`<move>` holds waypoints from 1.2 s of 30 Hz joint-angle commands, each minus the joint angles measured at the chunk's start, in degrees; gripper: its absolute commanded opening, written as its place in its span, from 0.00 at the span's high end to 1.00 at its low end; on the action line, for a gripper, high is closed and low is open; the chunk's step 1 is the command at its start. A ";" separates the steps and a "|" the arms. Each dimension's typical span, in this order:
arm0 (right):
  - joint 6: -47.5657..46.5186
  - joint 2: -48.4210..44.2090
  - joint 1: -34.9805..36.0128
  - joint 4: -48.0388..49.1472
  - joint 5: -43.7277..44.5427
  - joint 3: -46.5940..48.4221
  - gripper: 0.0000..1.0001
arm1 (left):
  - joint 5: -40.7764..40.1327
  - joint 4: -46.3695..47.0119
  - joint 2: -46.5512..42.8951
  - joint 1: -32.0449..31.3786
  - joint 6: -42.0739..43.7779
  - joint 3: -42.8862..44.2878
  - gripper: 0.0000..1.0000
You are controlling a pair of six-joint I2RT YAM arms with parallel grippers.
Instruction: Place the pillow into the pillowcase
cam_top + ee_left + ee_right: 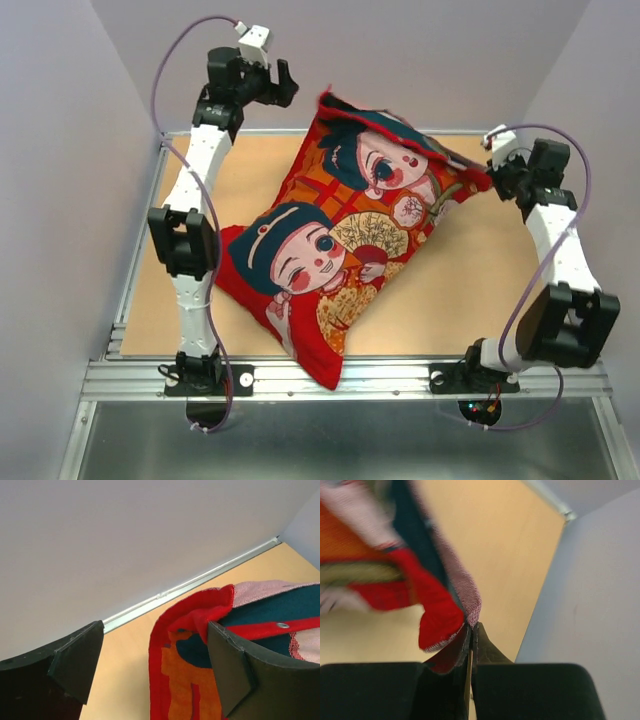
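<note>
Nothing can be read. The pillowcase (340, 250), its corner pinched in the right claw (491, 180), shows only pictures: two cartoon children and a fan.

**Bench** (470, 290): a flat tan board, bordered along its near edge by a metal rail (400, 378). One thing lies on it, the plump pillowcase (340, 250). It is set diagonally, bright red face up, showing two cartoon children and a fan. Its near corner overhangs the rail. Its far-right corner is raised off the board and pinched between the closed right jaws. Its far corner stands up near the wide-apart left jaws, clear of them. Tan board shows beneath both sets of jaws.
</note>
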 commanded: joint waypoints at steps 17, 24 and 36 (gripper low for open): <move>-23.03 6.05 2.20 -50.38 9.06 6.32 0.64 | 7.00 -47.42 -32.88 6.44 33.35 -31.37 0.01; -6.27 20.83 -2.83 -51.51 -7.78 51.69 0.61 | 6.91 -49.38 -36.75 4.86 38.55 -37.71 0.01; 10.89 21.71 17.47 -36.59 -17.05 40.76 0.66 | 12.19 -52.73 -33.68 -0.41 40.84 -37.36 0.02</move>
